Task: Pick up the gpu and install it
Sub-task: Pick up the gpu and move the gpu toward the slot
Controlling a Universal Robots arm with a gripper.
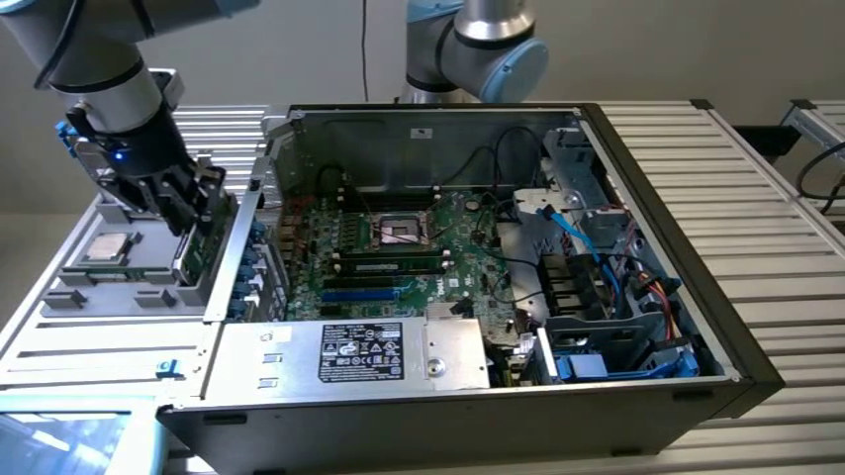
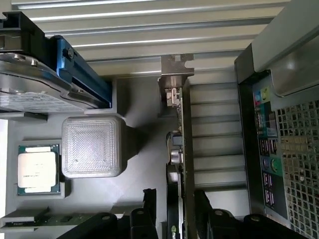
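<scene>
The gpu (image 2: 182,144) stands on edge in a slot of the grey holder tray (image 2: 134,104), its silver end bracket (image 2: 174,79) at the far end. In the exterior view the gpu (image 1: 196,249) shows as a green card just left of the computer case. My gripper (image 2: 175,211) is down over the near end of the card, one black finger (image 2: 149,209) on each side and a small gap on the component side. The gripper (image 1: 185,213) is open and the card rests in the tray.
The open computer case (image 1: 660,297) lies to the exterior view's right of the tray, with its motherboard (image 1: 396,237) and a blue slot (image 1: 359,294) exposed. A processor chip (image 2: 37,169) and a silver drive (image 2: 30,84) sit in the tray. The case's rear port panel (image 2: 266,149) is close beside the card.
</scene>
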